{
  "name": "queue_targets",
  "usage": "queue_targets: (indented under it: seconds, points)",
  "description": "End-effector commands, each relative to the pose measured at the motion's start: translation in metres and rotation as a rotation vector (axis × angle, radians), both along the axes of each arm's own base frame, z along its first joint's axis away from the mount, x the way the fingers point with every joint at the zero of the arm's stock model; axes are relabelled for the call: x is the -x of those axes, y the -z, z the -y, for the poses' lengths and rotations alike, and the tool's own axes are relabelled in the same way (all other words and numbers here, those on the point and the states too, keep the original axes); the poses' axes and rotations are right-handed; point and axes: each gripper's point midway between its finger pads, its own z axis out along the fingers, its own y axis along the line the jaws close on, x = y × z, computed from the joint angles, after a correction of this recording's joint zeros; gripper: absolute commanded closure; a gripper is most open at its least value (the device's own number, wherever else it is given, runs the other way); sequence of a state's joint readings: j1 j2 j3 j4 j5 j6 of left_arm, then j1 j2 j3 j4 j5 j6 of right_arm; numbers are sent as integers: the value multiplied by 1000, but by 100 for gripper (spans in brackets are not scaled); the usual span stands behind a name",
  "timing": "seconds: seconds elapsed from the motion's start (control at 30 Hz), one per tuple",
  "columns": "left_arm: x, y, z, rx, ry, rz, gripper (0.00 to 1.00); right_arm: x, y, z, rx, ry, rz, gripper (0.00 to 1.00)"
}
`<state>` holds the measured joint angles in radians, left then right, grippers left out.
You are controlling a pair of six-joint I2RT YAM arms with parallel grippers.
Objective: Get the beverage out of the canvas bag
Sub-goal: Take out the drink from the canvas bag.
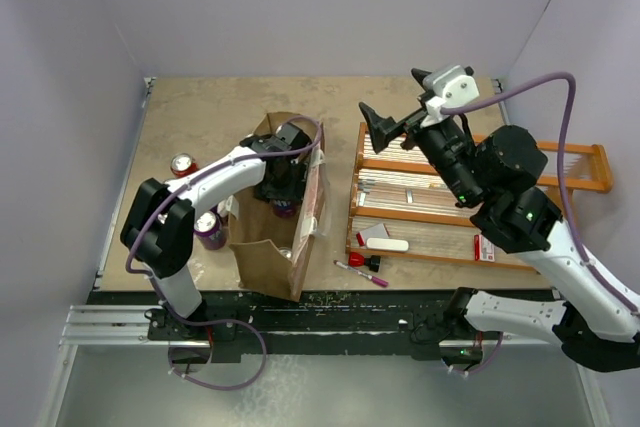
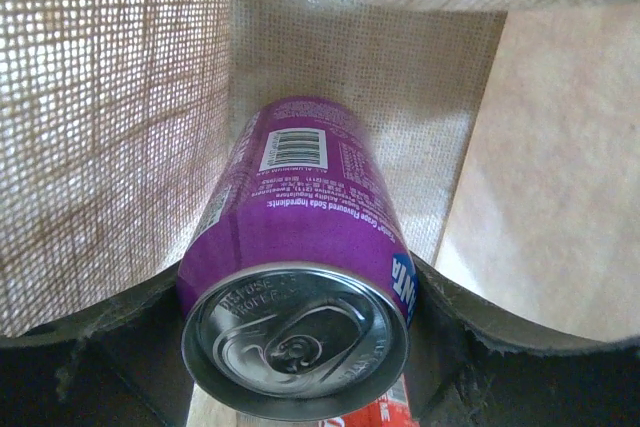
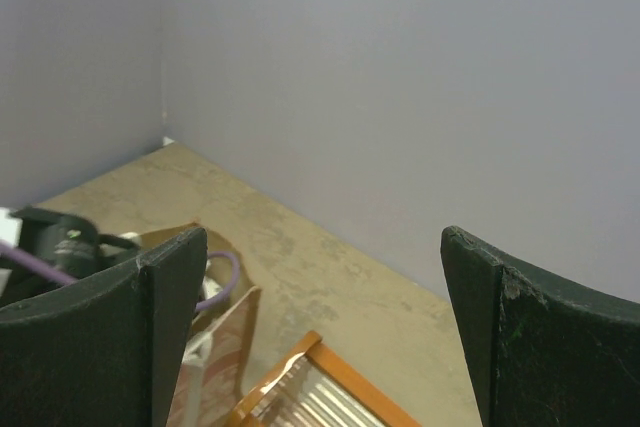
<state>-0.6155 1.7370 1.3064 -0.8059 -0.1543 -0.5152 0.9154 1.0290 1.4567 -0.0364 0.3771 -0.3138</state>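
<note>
The tan canvas bag (image 1: 272,252) stands at the left middle of the table, mouth open. My left gripper (image 1: 284,179) reaches down into it. In the left wrist view the left gripper (image 2: 298,342) is shut on a purple grape soda can (image 2: 300,207), one finger on each side just below its silver top, with the bag's woven wall (image 2: 100,97) close around. The can shows as a purple spot (image 1: 286,209) under the gripper from above. My right gripper (image 1: 398,99) is raised high over the rack, open and empty (image 3: 318,242).
A red can (image 1: 183,164) and a purple can (image 1: 210,230) stand on the table left of the bag. An orange wooden-framed rack (image 1: 440,202) lies to the right, with a pink marker (image 1: 362,274) in front of it. Something red (image 2: 370,415) lies under the held can.
</note>
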Motion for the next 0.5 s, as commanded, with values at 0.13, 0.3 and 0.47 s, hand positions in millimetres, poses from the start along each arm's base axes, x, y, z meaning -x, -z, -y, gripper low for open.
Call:
queue_targets:
  seconds: [0.13, 0.3, 0.47]
  points:
    - [-24, -97, 25, 183, 20, 177, 87, 31, -8, -12, -187, -195, -107, 0]
    - [-18, -133, 30, 280, -1, 226, 98, 14, -14, -29, -289, -185, -104, 0]
    - [-8, -176, 27, 345, -5, 288, 100, 1, -25, -40, -206, -164, -56, 0]
